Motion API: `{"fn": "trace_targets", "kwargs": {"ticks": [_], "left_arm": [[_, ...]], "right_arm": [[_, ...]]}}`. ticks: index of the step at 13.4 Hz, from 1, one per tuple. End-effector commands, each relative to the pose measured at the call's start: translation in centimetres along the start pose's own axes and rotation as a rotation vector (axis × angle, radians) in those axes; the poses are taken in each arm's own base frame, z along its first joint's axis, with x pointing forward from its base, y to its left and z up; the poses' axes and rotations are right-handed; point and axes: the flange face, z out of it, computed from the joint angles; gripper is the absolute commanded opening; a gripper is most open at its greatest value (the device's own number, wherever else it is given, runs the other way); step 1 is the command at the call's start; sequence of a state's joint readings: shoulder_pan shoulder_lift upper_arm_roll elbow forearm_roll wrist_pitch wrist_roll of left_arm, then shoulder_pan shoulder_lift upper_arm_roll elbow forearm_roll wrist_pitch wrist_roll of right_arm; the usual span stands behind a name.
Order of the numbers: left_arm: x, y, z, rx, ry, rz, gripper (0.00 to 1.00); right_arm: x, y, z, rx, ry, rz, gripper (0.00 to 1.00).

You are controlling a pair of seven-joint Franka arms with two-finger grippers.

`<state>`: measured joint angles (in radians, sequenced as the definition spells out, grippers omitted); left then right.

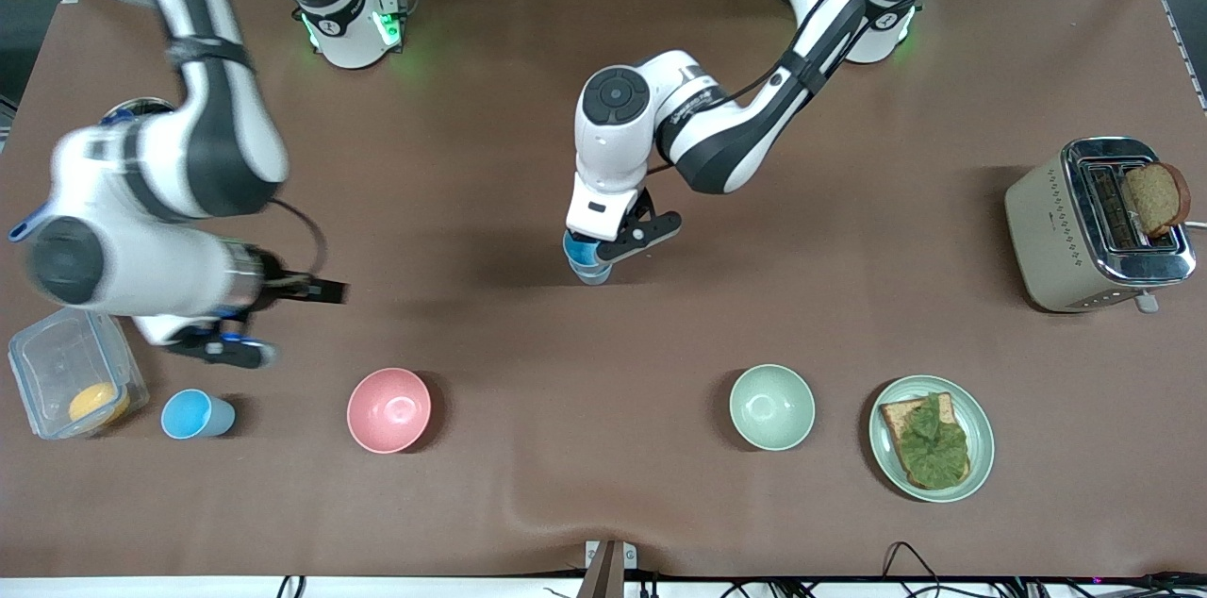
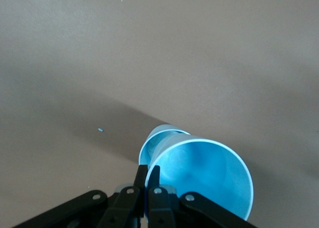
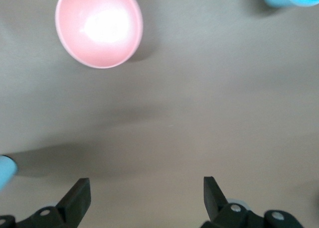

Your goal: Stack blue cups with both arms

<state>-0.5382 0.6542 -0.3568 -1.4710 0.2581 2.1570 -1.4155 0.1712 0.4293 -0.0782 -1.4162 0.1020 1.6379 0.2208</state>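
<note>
Here the left tool pinches a blue cup's rim mid-table.

You see the sky-blue plastic tumbler between the clear lidded plastic container and the pink round bowl, well apart from the other blue tumbler mid-table.

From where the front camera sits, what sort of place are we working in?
Most likely a robotics lab set up as a mock kitchen: a brown-covered table with a toaster, bowls and a plate of bread and lettuce; cables and a metal frame run along the table's edges.
</note>
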Motion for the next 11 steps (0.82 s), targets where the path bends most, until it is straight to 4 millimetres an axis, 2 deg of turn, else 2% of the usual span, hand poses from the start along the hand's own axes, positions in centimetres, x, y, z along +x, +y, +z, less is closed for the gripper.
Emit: {"fn": "trace_targets", "kwargs": {"ticks": [1, 3, 5, 7, 9, 10, 11], "left_arm": [[-0.5, 0.9, 0.4, 0.003, 0.037, 0.009, 0.00], [-1.0, 0.9, 0.6, 0.009, 0.051, 0.025, 0.00], [-1.4, 0.8, 0.8, 0.017, 0.059, 0.026, 0.00], [-0.8, 0.5, 1.3, 0.025, 0.056, -0.010, 0.00], [-0.8, 0.5, 1.3, 0.025, 0.054, -0.013, 0.03], [-0.6, 0.5, 1.1, 0.023, 0.058, -0.014, 0.42], [-0.5, 0.4, 0.6, 0.023, 0.062, -0.012, 0.99]], "right_arm": [[-3.1, 5.6, -3.2, -0.002, 0.042, -0.055, 1.00], [-5.0, 7.6, -5.3, -0.015, 0.102, -0.039, 1.00], [-7.0, 9.7, -8.3, -0.013, 0.153, -0.013, 1.00], [-9.1, 10.3, -11.0, -0.012, 0.196, -0.007, 1.00], [-10.5, 11.7, -12.2, -0.015, 0.167, 0.013, 1.00], [-11.1, 11.7, -12.8, -0.016, 0.150, 0.013, 1.00], [-11.5, 11.7, -13.6, -0.016, 0.144, 0.013, 1.00]]}}
